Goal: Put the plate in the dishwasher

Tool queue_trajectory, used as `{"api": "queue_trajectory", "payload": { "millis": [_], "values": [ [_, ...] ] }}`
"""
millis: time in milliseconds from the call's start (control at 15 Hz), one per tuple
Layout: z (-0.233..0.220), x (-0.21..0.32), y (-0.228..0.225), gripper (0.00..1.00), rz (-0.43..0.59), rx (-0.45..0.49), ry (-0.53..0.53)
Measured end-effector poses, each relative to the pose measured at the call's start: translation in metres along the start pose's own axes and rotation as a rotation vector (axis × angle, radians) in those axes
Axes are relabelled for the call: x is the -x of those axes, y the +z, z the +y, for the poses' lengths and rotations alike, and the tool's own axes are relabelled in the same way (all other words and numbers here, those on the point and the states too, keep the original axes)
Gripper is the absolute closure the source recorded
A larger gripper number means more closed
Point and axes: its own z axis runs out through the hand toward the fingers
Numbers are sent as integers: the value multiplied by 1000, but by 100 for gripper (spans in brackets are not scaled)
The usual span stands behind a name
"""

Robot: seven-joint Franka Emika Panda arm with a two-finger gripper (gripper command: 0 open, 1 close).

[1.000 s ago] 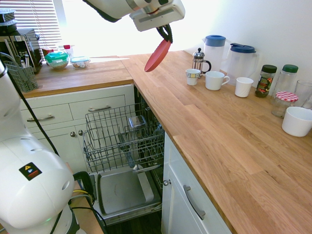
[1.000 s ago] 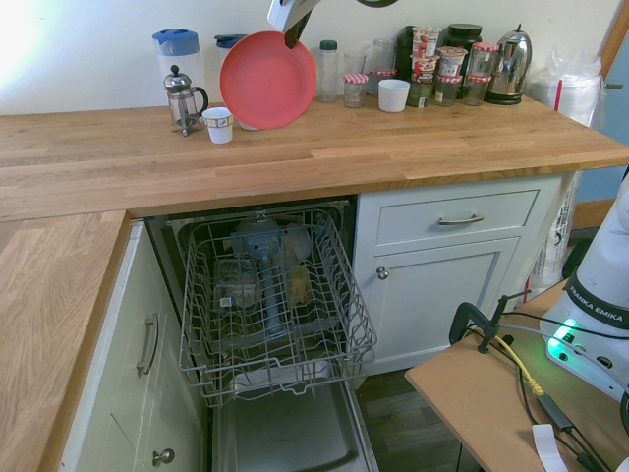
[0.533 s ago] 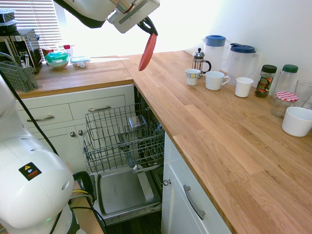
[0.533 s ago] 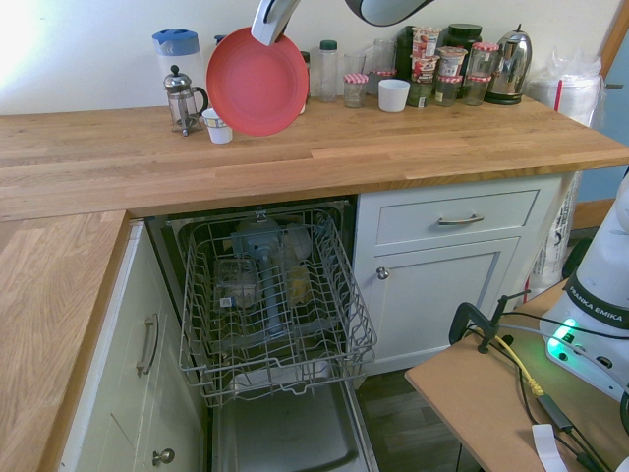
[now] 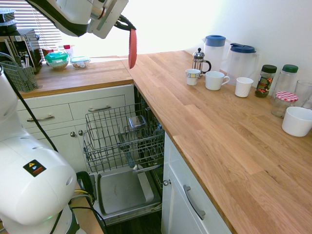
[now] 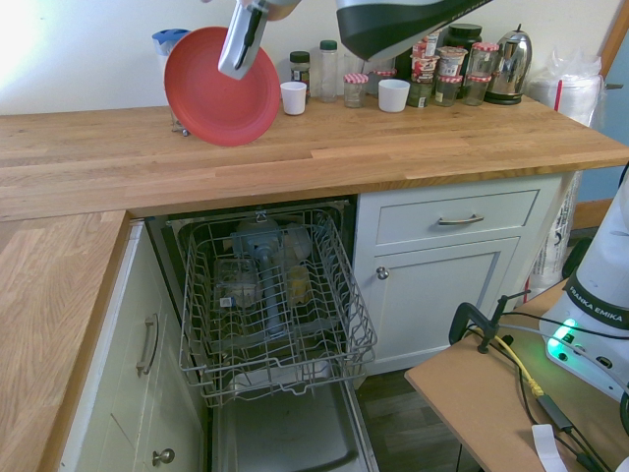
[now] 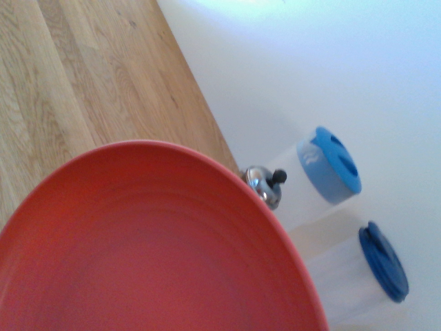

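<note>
**Red plate rides toward the dishwasher**

The two-finger gripper (image 6: 244,44) is clenched tight on the top rim of the small round coral-red plastic plate (image 6: 218,90). The plate hangs on its edge, up in the air above the wooden counter (image 5: 229,141), touching nothing else. A second ago it hung tilted near the mugs. Now it has turned more upright and moved along the counter toward the corner over the open dishwasher (image 5: 124,141). That likely means the carry is well on its way, but the plate is not in yet. The grey wire rack (image 6: 273,295) is pulled out below, with some things already in it and room left, I think.

Counting: one red plate, one rack. Near the wall stand two clear jugs with blue lids (image 5: 229,56), one small glass coffee press (image 5: 199,60), three white mugs (image 5: 217,80) and one white bowl (image 5: 297,121).
</note>
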Motion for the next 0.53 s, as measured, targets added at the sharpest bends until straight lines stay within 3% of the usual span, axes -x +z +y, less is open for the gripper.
{"api": "queue_trajectory", "payload": {
  "millis": [267, 533],
  "values": [
    [-39, 36, -6, 100, 99, -43, -90],
    [-53, 71, -2, 100, 133, -79, -163]
  ]
}}
